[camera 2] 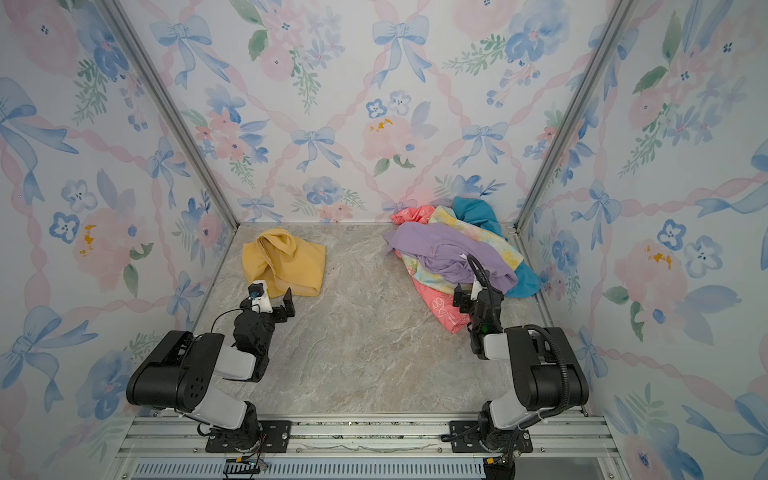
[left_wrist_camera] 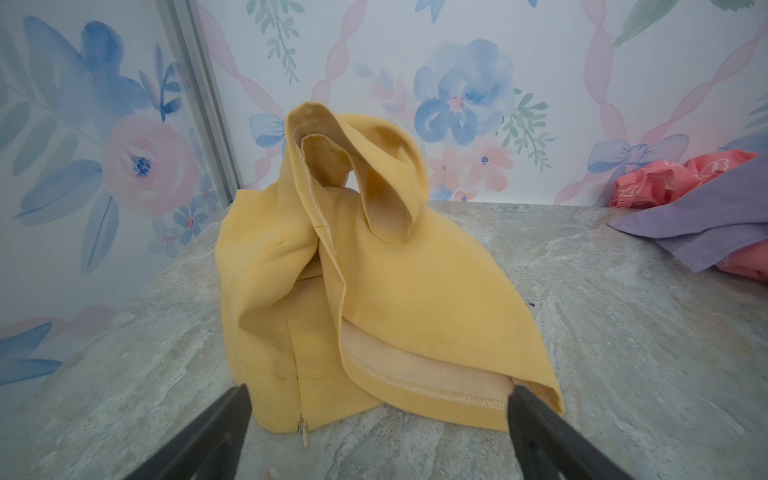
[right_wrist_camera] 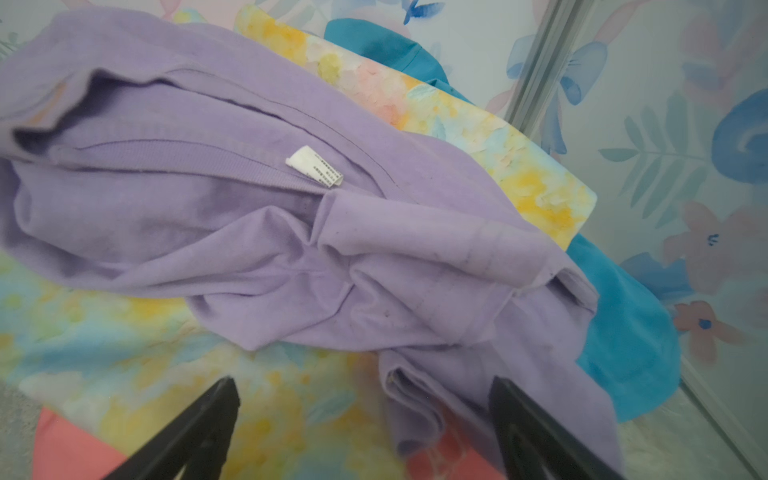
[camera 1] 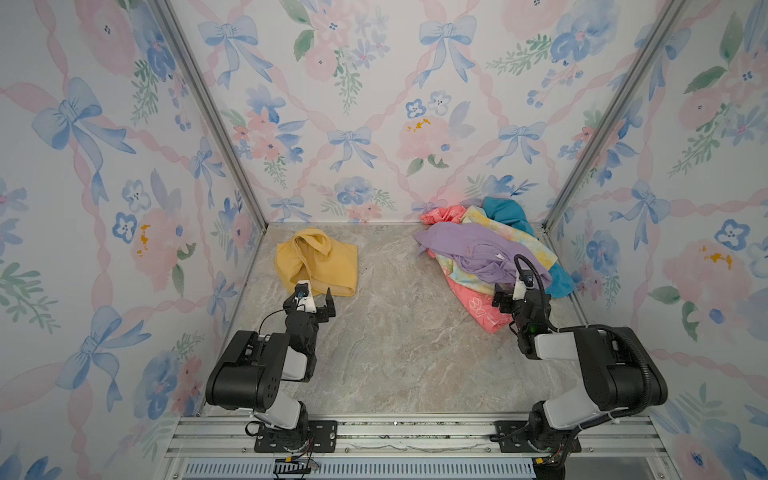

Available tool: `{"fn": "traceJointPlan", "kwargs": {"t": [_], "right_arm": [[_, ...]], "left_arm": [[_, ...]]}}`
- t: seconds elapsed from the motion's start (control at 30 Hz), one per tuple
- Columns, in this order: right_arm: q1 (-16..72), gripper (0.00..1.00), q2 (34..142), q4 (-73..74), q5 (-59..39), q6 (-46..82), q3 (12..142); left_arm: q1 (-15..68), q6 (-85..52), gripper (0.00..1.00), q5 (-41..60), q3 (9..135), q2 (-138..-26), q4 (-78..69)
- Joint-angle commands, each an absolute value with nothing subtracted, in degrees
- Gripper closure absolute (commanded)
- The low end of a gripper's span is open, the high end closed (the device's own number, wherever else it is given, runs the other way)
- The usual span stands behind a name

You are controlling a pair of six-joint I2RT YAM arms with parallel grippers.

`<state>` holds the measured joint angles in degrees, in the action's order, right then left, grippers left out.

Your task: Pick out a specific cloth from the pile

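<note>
The mustard-yellow cloth (camera 1: 316,262) (camera 2: 284,262) lies crumpled by itself at the back left of the table, apart from the pile. In the left wrist view the cloth (left_wrist_camera: 374,291) shows a zipper pull at its near hem. My left gripper (camera 1: 313,297) (camera 2: 270,299) (left_wrist_camera: 379,395) stands open at that near hem and holds nothing. The pile (camera 1: 490,253) (camera 2: 457,253) sits at the back right, with lilac on top of tie-dye, coral-pink and teal cloths. My right gripper (camera 1: 517,293) (camera 2: 476,293) (right_wrist_camera: 363,390) hovers open over the pile's near side, above a lilac fold (right_wrist_camera: 415,399), with nothing between its fingers.
Floral walls close in the marble table (camera 1: 395,332) on three sides, with aluminium posts (camera 1: 552,220) in the back corners. A metal rail (camera 1: 415,436) carrying both arm bases runs along the front edge. The pile reaches the right wall.
</note>
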<state>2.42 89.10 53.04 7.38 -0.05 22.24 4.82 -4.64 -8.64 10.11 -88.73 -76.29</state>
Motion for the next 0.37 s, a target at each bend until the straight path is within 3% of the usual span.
{"fn": "traceJointPlan", "kwargs": {"t": [0.0,0.33], "right_arm": [[2.89,0.03,88.77,51.68,6.50,0.00,22.54],[2.44,0.03,88.67,51.18,5.18,0.18,22.85]], "left_arm": [[5.18,-3.51,0.02,-9.37,10.88,-89.29,-77.76],[5.23,-3.37,0.02,-9.54,10.80,-89.21,-77.70]]}}
